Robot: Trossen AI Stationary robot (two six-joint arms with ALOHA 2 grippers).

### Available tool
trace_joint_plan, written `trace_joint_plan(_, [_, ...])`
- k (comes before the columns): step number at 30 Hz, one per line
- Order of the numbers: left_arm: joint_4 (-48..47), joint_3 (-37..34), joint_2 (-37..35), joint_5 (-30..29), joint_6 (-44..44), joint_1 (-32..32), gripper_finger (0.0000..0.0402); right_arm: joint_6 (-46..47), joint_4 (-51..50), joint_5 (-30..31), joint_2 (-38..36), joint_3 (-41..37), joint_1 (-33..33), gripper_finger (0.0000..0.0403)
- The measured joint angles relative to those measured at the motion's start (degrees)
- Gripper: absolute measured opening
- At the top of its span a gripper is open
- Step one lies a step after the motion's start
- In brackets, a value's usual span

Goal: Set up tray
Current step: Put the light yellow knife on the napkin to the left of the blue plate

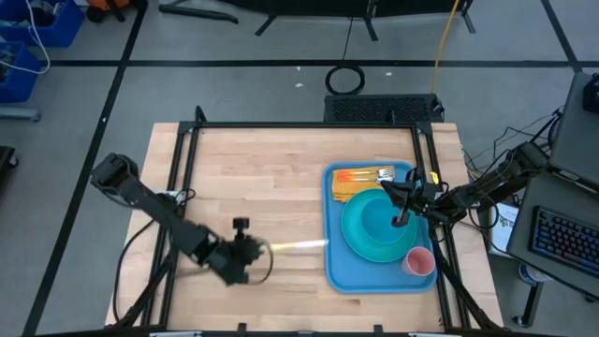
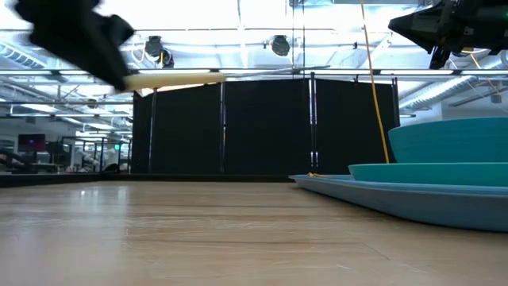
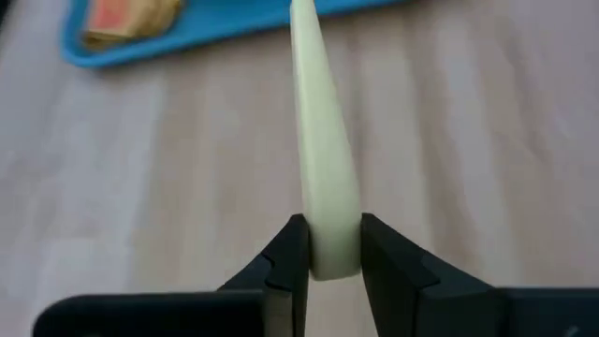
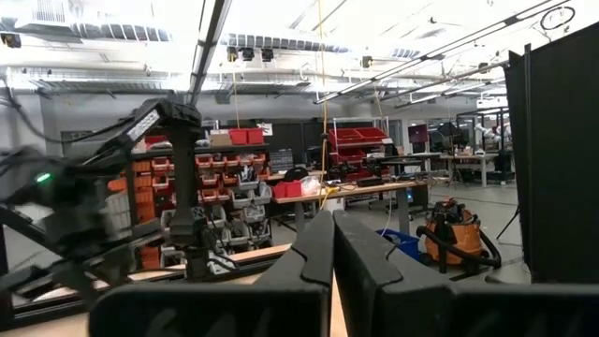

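Most of the setting looks done to us: the blue tray (image 1: 333,271) lies at the right side of the table (image 1: 253,187), carrying a turquoise plate (image 1: 360,245) with a bowl (image 1: 374,217) on it, a yellow-orange napkin (image 1: 348,183) with cutlery at its far end, and a pink cup (image 1: 418,262) at its near right corner. We judge one piece is left to place. Our left gripper (image 3: 324,267) is clamped on a pale cream utensil (image 3: 318,140), raised above the table left of the tray, with the utensil's tip pointing toward the tray's left rim. Our right gripper (image 1: 403,217) hangs closed and empty above the bowl.
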Motion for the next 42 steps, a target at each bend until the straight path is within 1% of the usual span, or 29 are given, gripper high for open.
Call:
trace_joint_plan(2, [0.9, 0.0, -1.3, 1.3, 2.2, 4.2, 0.0077, 0.0, 0.0, 0.0, 0.0, 0.0, 0.0, 0.0])
trace_joint_plan(5, [2.4, 0.0, -3.2, 4.9, 5.8, 10.4, 0.0077, 0.0, 0.0, 0.0, 0.0, 0.0, 0.0, 0.0])
trace_joint_plan(11, [9.2, 0.0, -5.0, 16.8, 16.1, 23.6, 0.0077, 0.0, 0.0, 0.0, 0.0, 0.0, 0.0, 0.0])
trace_joint_plan(16, [12.7, 0.0, -5.7, 20.1, 21.6, 33.9, 0.0077, 0.0, 0.0, 0.0, 0.0, 0.0, 0.0, 0.0])
trace_joint_plan(17, [13.7, 0.0, -5.7, 21.4, 23.0, 35.7, 0.0077, 0.0, 0.0, 0.0, 0.0, 0.0, 0.0, 0.0])
trace_joint_plan(20, [15.2, 0.0, -5.7, 26.9, 27.3, 41.0, 0.0077, 0.0, 0.0, 0.0, 0.0, 0.0, 0.0, 0.0])
trace_joint_plan(25, [14.3, 0.0, -5.7, 35.8, 30.6, 49.5, 0.0077, 0.0, 0.0, 0.0, 0.0, 0.0, 0.0, 0.0])
trace_joint_plan(28, [13.3, 0.0, -5.7, 42.8, 32.0, 54.0, 0.0077, 0.0, 0.0, 0.0, 0.0, 0.0, 0.0, 0.0])
trace_joint_plan(29, [13.5, 0.0, -5.7, 44.1, 32.3, 55.2, 0.0077, 0.0, 0.0, 0.0, 0.0, 0.0, 0.0, 0.0])
trace_joint_plan(34, [14.2, 0.0, -5.7, 44.1, 32.3, 59.5, 0.0077, 0.0, 0.0, 0.0, 0.0, 0.0, 0.0, 0.0])
trace_joint_plan(40, [16.4, 0.0, -5.7, 44.2, 38.7, 60.3, 0.0077, 0.0, 0.0, 0.0, 0.0, 0.0, 0.0, 0.0])
trace_joint_plan(42, [16.4, 0.0, -5.7, 43.6, 38.0, 60.3, 0.0077, 0.0, 0.0, 0.0, 0.0, 0.0, 0.0, 0.0])
